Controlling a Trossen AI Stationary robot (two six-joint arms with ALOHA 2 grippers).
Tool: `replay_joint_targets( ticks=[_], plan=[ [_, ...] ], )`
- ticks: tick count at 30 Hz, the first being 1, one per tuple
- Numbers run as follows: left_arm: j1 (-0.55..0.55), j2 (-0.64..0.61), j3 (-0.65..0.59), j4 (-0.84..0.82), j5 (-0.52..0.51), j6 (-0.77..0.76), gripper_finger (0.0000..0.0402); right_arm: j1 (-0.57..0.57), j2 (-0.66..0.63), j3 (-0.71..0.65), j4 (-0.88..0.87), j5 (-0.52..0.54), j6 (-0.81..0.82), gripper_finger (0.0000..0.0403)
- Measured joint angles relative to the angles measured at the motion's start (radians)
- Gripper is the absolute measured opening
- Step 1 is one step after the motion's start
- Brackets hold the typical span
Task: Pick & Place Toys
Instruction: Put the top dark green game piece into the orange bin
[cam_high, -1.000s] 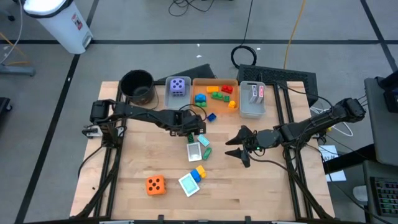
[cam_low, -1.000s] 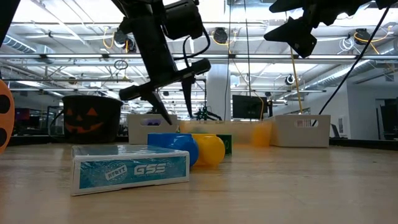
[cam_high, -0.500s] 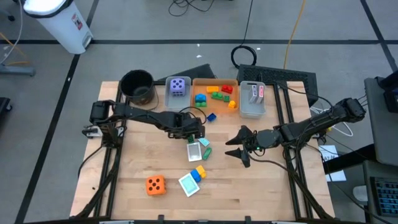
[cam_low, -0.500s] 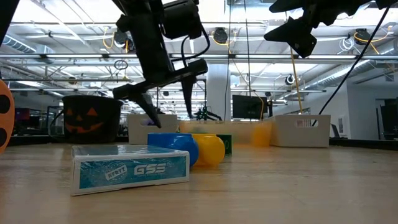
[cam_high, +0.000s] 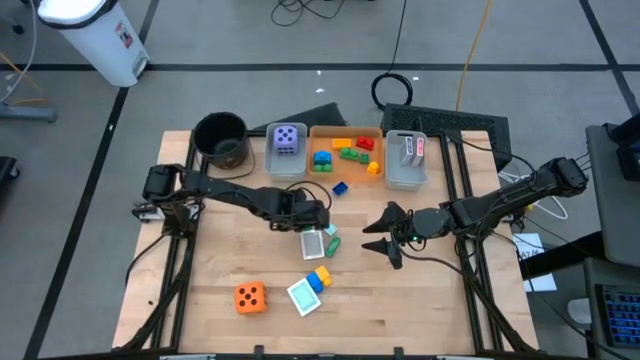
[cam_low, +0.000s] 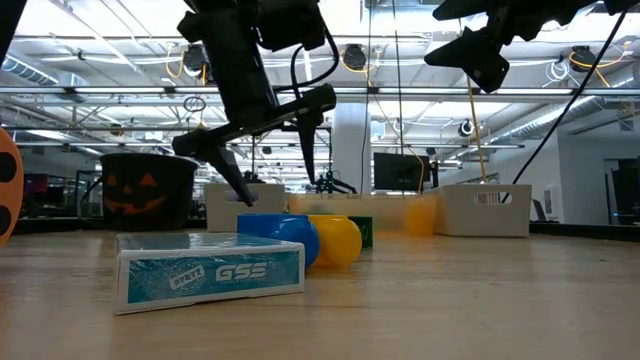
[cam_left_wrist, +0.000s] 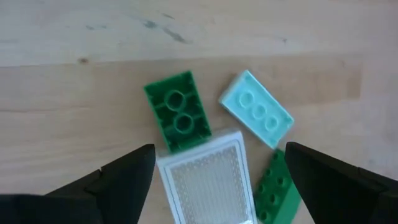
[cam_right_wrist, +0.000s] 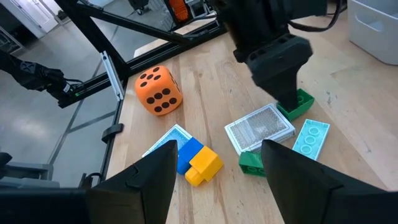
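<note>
1. Left gripper (cam_left_wrist: 214, 168) hangs open over the white card (cam_left_wrist: 208, 183), holding nothing.
2. The card lies mid-table among green bricks (cam_left_wrist: 179, 111).
3. Right gripper (cam_high: 385, 235) waits open, empty, at right.

Green bricks (cam_left_wrist: 177, 111) and a white card (cam_left_wrist: 208, 180) crowd the table (cam_high: 420, 290) beneath the spread left pincer (cam_left_wrist: 214, 177).

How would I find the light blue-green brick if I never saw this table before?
Start at the wooden table and find the open left gripper near its middle. Just beside it lies a white patterned card with bricks around it. The pale teal flat brick is the only light-coloured one; its neighbours, the green bricks, are dark.
</note>
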Motion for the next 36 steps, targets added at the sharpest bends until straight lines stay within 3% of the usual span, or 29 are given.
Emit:
replay_joint_targets(
  ticks=[5,14,36],
  plan=[
    [0.007,0.024,0.000,-0.027,-0.033,-0.047,0.0365,0.000,0.000,0.000,0.000,0.000,0.000,0.0224],
    [0.042,0.099,0.000,-0.028,0.050,-0.069,0.0365,0.000,0.000,0.000,0.000,0.000,0.005,0.0224],
    [0.082,0.099,0.000,-0.060,0.084,-0.078,0.0365,0.000,0.000,0.000,-0.001,0.000,-0.004,0.0224]
  ],
)
